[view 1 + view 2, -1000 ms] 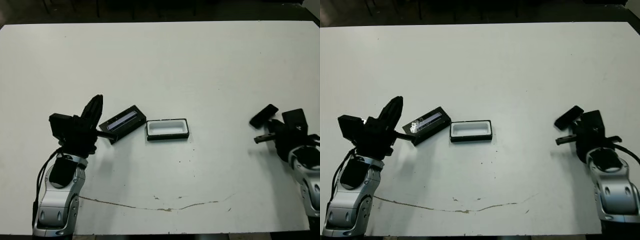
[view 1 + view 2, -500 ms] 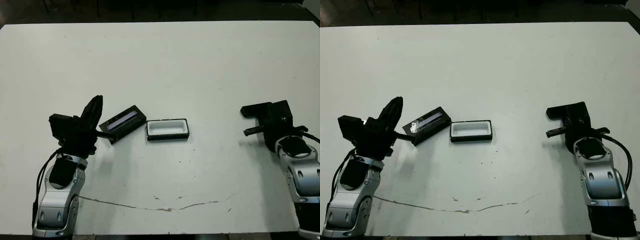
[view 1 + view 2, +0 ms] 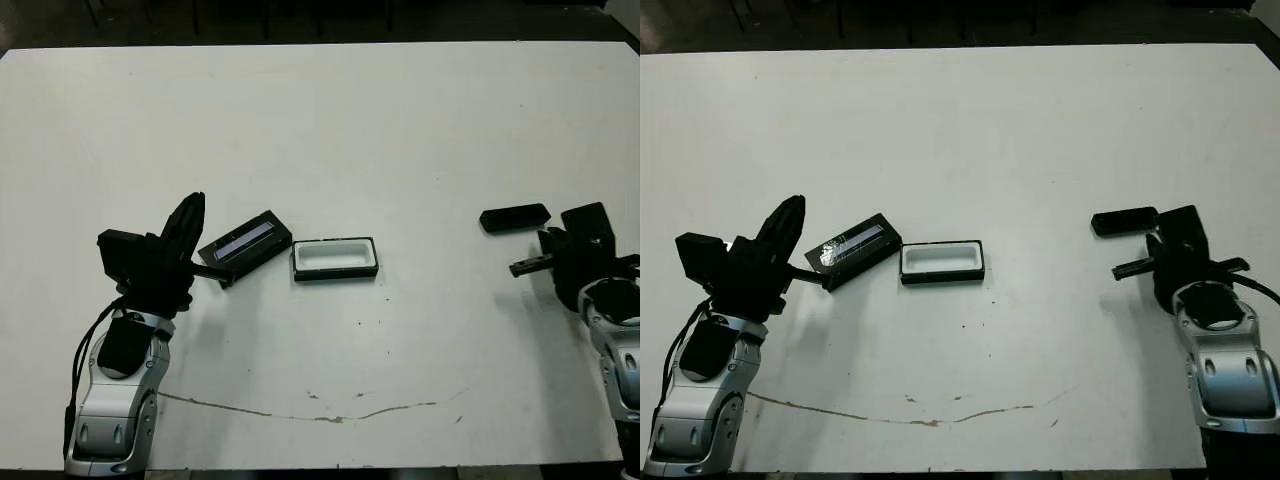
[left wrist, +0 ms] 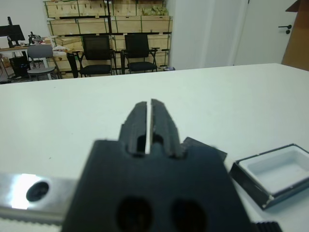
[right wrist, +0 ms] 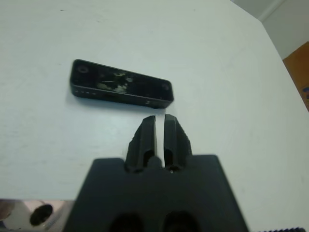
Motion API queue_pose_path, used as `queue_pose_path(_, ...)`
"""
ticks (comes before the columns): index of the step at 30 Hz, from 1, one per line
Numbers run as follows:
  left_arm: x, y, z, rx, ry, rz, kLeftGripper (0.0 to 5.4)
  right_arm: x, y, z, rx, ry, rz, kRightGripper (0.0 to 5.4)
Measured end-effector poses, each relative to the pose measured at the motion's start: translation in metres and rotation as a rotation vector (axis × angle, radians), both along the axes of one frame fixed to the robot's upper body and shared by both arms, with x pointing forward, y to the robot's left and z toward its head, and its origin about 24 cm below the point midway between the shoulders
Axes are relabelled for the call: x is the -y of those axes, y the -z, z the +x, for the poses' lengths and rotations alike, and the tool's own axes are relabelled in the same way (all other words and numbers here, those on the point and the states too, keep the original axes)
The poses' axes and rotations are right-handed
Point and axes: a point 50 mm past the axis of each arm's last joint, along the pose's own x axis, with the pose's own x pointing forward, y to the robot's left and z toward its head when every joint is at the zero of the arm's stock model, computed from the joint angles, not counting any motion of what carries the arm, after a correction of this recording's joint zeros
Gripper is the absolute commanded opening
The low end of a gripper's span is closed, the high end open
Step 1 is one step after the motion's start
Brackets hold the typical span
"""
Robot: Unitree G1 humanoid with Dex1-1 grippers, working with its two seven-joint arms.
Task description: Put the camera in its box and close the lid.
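The camera (image 3: 515, 217) lies flat on the white table at the right, a black oblong with a dark glossy face (image 5: 121, 90). My right gripper (image 5: 160, 118) is shut with nothing in it. Its tips stop just short of the camera's long side, apart from it. The box (image 3: 335, 258), a black tray with white lining, sits open near the middle and holds nothing. The lid (image 3: 245, 246), with its pale strip facing up, lies at an angle just left of the box. My left gripper (image 3: 193, 205) is shut and holds nothing, left of the lid.
A thin brown crack line (image 3: 320, 412) runs across the table (image 3: 320, 120) near its front edge. The right arm (image 3: 615, 330) is close to the table's right edge. In the left wrist view, office chairs (image 4: 118, 53) and shelves stand beyond the table's far edge.
A second ago the camera was tilted at the right gripper's tips. It now lies flat on the table, and the right gripper has drawn back to the right. The left arm has not moved.
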Motion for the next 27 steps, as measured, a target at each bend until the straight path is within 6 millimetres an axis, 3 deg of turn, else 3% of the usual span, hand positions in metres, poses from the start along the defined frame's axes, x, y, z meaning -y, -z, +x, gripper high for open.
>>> queue_pose_path(9,0.000,-0.001,0.000,0.007,-0.001,-0.001,0.02,0.004,0.002,0.001,-0.028,0.022,-0.028,0.00)
queue_pose_path(27,-0.001,0.000,0.000,-0.003,-0.002,-0.008,0.02,-0.006,0.011,0.029,-0.042,0.065,-0.005,0.00)
